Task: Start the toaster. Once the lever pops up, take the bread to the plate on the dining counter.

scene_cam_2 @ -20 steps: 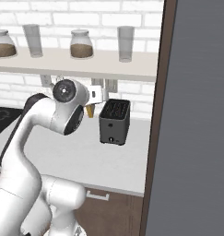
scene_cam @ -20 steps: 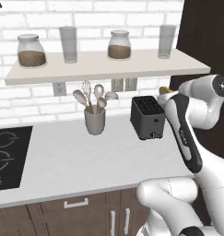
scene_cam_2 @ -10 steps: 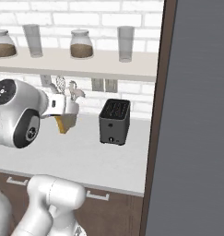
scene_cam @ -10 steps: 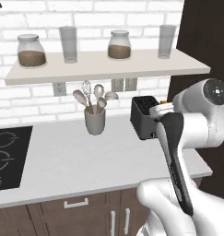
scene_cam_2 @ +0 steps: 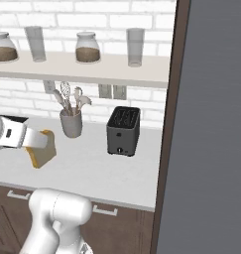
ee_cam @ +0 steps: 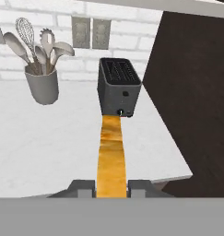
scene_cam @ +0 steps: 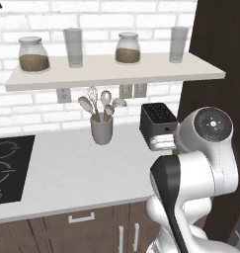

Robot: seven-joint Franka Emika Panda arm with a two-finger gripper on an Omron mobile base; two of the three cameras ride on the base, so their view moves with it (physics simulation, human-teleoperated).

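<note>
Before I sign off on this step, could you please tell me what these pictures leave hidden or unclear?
- Toaster: in the left base view, the arm covers its lower front, knob included.
- End effector: in the hand view, the grey band cuts off where the fingers meet the bread.
- Toaster buttons: too small to read in the right base view.

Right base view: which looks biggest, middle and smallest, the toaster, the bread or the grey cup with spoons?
1. Toaster
2. Grey utensil cup and bread look about alike; the bread is nearer the camera, so I won't rank them.
</note>
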